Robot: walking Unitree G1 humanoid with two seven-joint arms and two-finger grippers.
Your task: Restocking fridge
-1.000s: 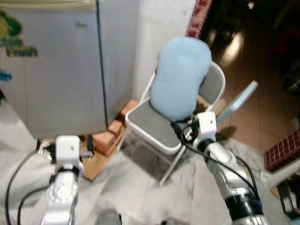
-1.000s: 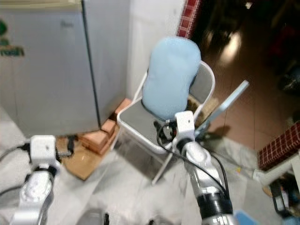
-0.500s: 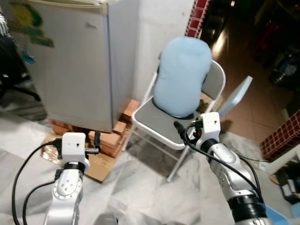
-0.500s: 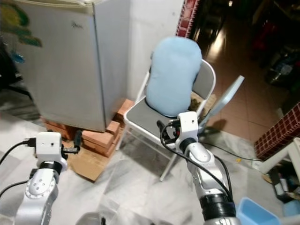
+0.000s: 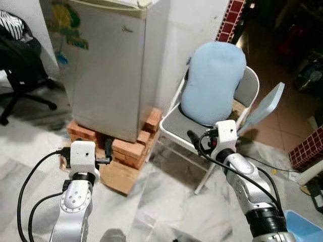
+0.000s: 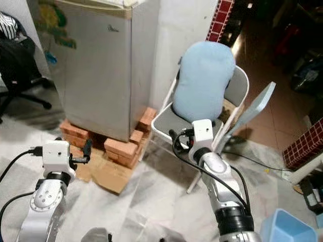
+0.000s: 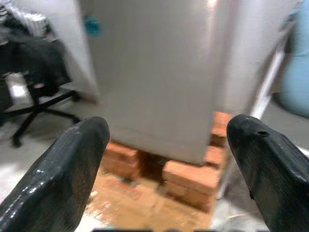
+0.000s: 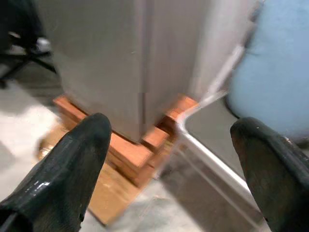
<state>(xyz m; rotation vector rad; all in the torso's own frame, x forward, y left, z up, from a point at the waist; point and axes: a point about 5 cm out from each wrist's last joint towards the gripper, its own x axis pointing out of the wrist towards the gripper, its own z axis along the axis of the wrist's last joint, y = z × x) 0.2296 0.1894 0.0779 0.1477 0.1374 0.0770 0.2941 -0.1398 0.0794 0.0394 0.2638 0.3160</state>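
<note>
Silver-grey and tall, the fridge [image 5: 108, 65] stood ahead of both my grippers on a base of bricks [image 5: 126, 148], its long axis upright and its door closed. My left gripper [image 7: 166, 169] was the nearer one, pointing almost straight at the fridge's lower part, its fingers spread wide with nothing between them. My right gripper [image 8: 176, 174] was also spread and empty, aimed at the fridge corner, with the folding chair [image 5: 174, 123] and its blue cushion [image 5: 212, 80] close at its right side. I judged that the left arm should reach the door first.
</note>
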